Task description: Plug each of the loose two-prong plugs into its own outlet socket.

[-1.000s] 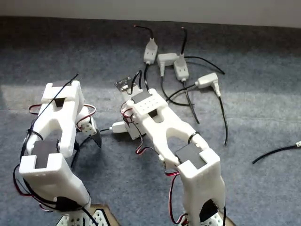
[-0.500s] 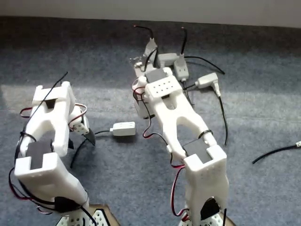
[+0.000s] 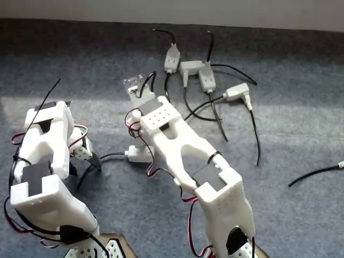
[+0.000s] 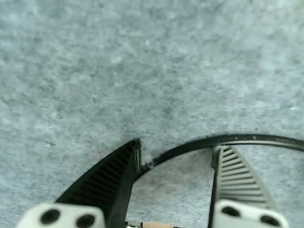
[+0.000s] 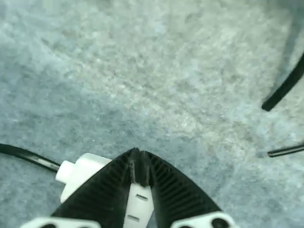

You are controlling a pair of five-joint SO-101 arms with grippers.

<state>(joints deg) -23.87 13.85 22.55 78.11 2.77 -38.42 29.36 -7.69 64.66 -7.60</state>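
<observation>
Although our right arm was stretched out over the loose plugs (image 3: pixel 207 78) half a second ago, it has swung back. The right gripper (image 5: pixel 136 159) now sits on the socket block (image 5: pixel 80 173), whose corded end juts out just beside the tips. Those tips meet. A narrow white strip shows between the jaws behind them, and we cannot tell whether it is pinched or merely lies beneath. The plugs lie well beyond the gripper, seemingly where they were, so we judge that none was fetched and nothing is mated yet. Our left gripper (image 4: pixel 178 151), drawn back a little, gapes wide and holds nothing; the block's black cable (image 4: pixel 247 138) crosses right at its fingertips.
</observation>
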